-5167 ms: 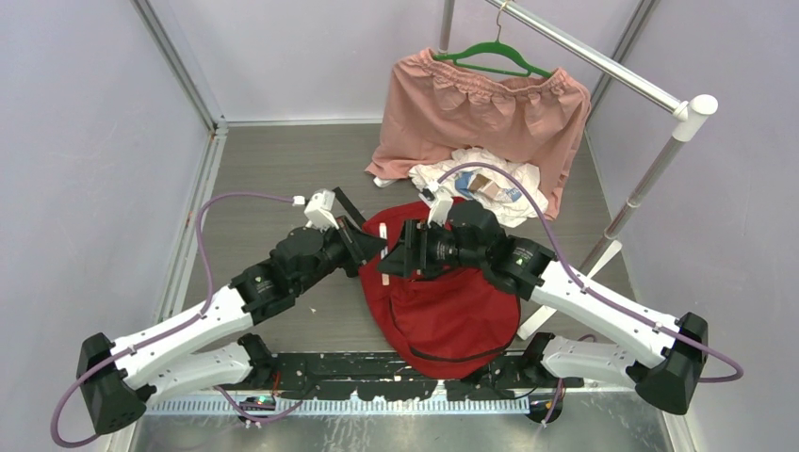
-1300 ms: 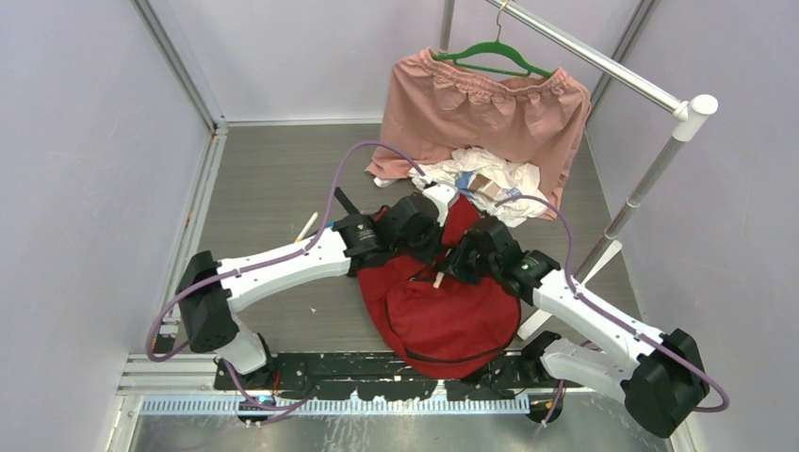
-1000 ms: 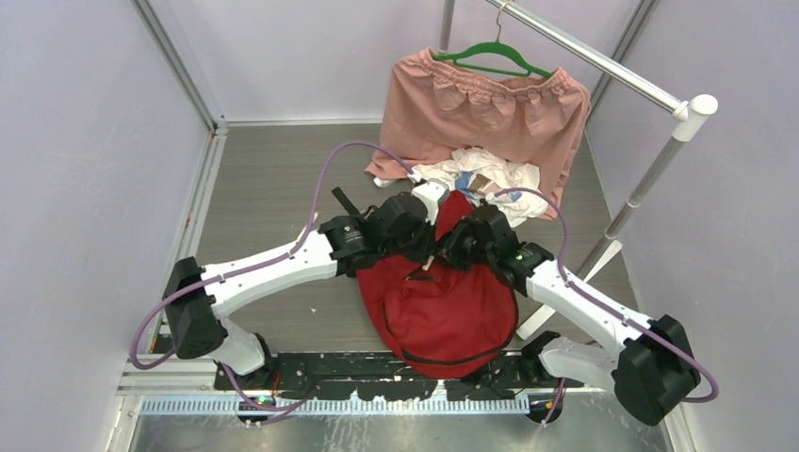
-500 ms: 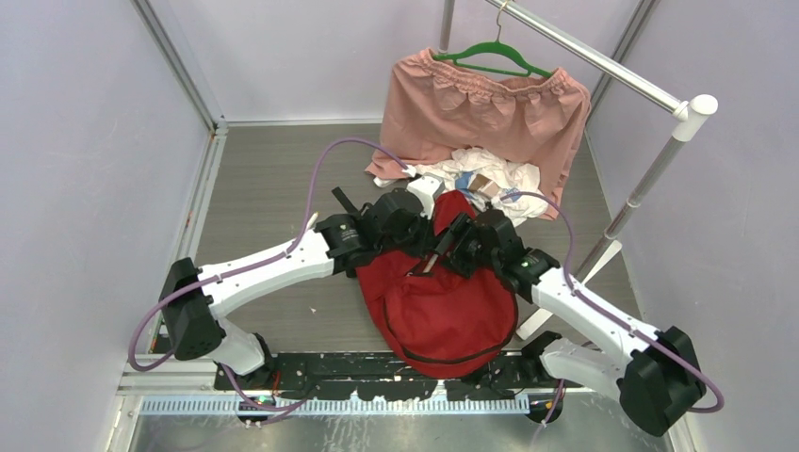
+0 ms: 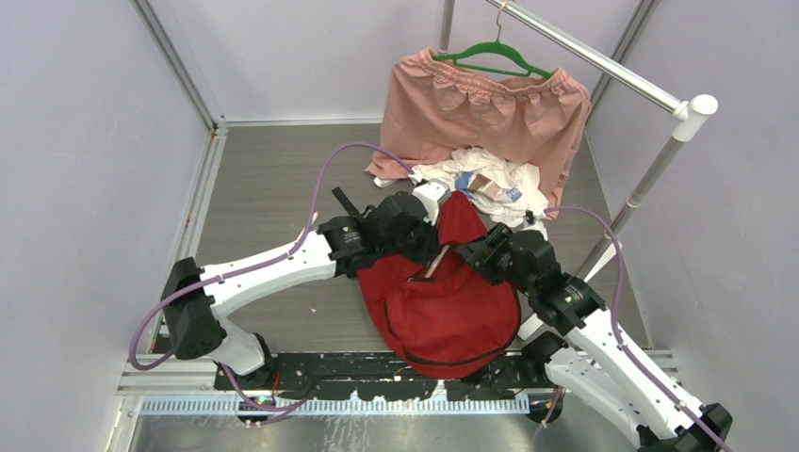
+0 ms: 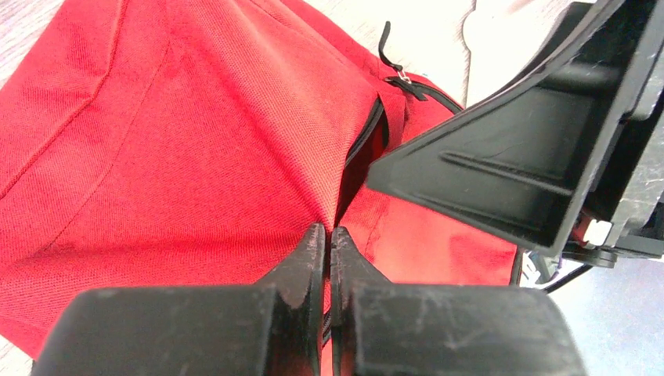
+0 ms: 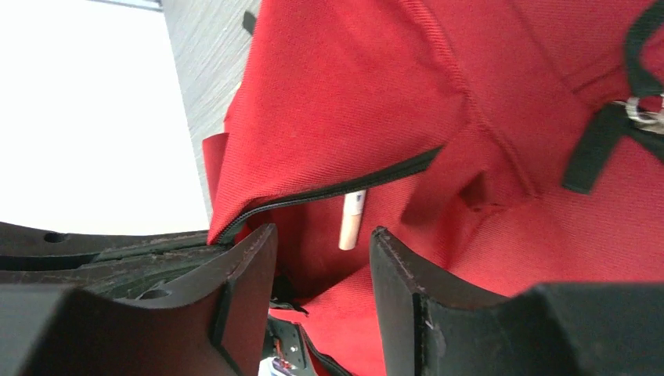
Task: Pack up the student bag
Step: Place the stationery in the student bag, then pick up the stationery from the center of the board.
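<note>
Student bag (image 5: 443, 301) edge pinched in left claw (image 6: 327, 235); right claw (image 7: 322, 239) parted, empty, just above bag opening.

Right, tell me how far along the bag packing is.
Done: one pen lies inside the open red bag. In hand: the left fingers are shut on the bag's flap, holding its mouth open; the right fingers stand open over the pen, holding nothing. Left: the zip is not yet closed; whether more has to go in, I cannot tell.
</note>
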`<state>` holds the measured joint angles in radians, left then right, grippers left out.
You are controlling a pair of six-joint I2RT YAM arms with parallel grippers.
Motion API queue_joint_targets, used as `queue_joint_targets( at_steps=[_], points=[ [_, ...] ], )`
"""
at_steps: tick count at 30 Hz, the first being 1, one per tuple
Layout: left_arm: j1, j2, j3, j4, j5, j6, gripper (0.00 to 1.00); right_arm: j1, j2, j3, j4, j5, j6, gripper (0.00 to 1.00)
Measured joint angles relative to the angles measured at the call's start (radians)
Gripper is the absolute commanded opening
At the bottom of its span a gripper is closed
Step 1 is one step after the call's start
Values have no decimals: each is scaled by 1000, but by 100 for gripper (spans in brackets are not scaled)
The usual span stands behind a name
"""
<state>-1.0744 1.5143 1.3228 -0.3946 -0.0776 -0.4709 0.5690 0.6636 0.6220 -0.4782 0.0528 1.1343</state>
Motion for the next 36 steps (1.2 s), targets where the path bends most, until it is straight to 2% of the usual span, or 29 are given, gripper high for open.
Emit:
queue_joint_targets(
  at_steps=[4, 6, 11, 14, 17, 19, 23, 29, 36],
  points=[
    [-1, 0, 0, -15, 15, 12, 48, -1, -56, 1, -88, 67, -15, 54],
    [-3, -1, 0, -35, 10, 11, 58, -2, -80, 7, -148, 111, -30, 57],
    [53, -26, -14, -111, -16, -4, 60, -2, -148, 61, -295, 236, -78, 61],
    [197, -84, -74, -143, -31, -29, 64, -2, -191, 115, -364, 312, -111, 62],
    [372, -134, -147, -164, -43, -53, 72, -2, -210, 146, -400, 364, -134, 63],
    [473, -156, -196, -167, -59, -63, 73, -2, -212, 152, -420, 384, -143, 63],
    [600, -155, -261, -177, -77, -69, 71, -2, -206, 152, -440, 391, -149, 63],
    [727, 11, -220, -193, -49, -76, 65, -2, -168, 152, -437, 376, -150, 63],
    [732, 256, -61, -225, -62, -101, 65, -2, -176, 152, -447, 368, -148, 63]
  ],
)
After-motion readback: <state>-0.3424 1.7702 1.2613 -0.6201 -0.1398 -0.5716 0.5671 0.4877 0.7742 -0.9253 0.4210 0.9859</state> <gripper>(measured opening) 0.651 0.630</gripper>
